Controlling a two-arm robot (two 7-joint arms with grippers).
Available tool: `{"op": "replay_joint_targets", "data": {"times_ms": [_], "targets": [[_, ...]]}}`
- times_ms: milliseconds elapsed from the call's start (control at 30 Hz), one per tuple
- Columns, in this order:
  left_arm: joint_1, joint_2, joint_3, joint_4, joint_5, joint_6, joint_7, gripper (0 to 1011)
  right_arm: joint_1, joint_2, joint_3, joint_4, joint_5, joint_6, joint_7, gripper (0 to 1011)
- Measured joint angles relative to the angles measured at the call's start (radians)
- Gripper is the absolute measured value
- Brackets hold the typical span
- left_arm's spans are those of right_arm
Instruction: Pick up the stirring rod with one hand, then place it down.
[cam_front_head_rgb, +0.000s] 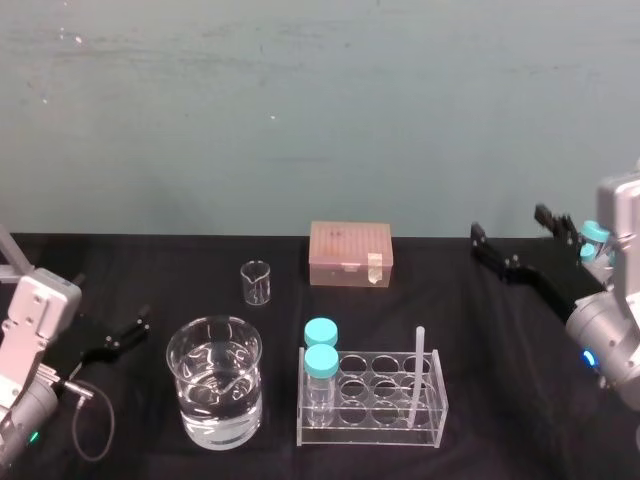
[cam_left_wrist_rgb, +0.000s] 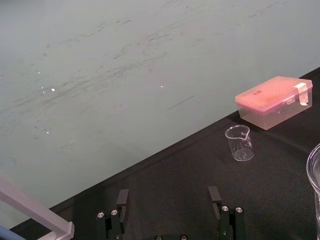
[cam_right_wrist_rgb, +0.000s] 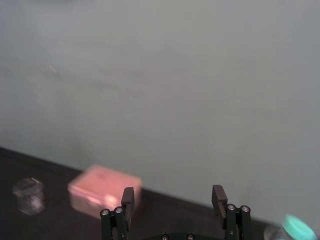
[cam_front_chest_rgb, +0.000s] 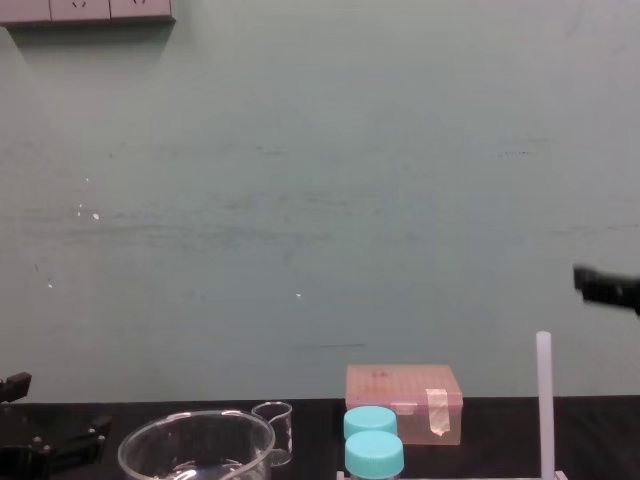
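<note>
right up front is the clear rack (cam_front_head_rgb: 375, 432), then beside it the big beaker of water (cam_front_head_rgb: 190, 410). the pink box (cam_front_head_rgb: 351, 254) is at the back, two blue-capped bottles (cam_front_head_rgb: 321, 365) are in the rack's left end, and there's a little beaker (cam_front_head_rgb: 256, 282). the stirring rod (cam_front_head_rgb: 416, 375) stands in the rack's right end, tilted a bit. the right gripper (cam_front_head_rgb: 510, 228) hangs high off to the right, fingers spread, well apart from the rod. the left gripper (cam_front_head_rgb: 120, 338) sits parked low on the left, also spread. i'd bring the right one over the rod's upper part, pinch above the rack and lift straight up (so the rack doesn't drag along). can't make out which hole the rod's foot sits in, and the chest view cuts the rack off.
</note>
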Motion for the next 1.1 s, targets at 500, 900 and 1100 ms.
{"op": "replay_joint_targets", "data": {"times_ms": [500, 900, 1100], "targets": [[0.0, 0.0, 0.0, 0.0, 0.0, 0.0, 0.0, 1005, -0.003, -0.06, 0.024, 0.055, -0.005, 0.125, -0.063, 1000], [0.0, 0.0, 0.0, 0.0, 0.0, 0.0, 0.0, 1005, -0.003, -0.056, 0.02, 0.05, -0.012, 0.119, -0.063, 1000], [0.0, 0.0, 0.0, 0.0, 0.0, 0.0, 0.0, 1005, -0.003, -0.055, 0.019, 0.049, -0.013, 0.117, -0.064, 1000]]}}
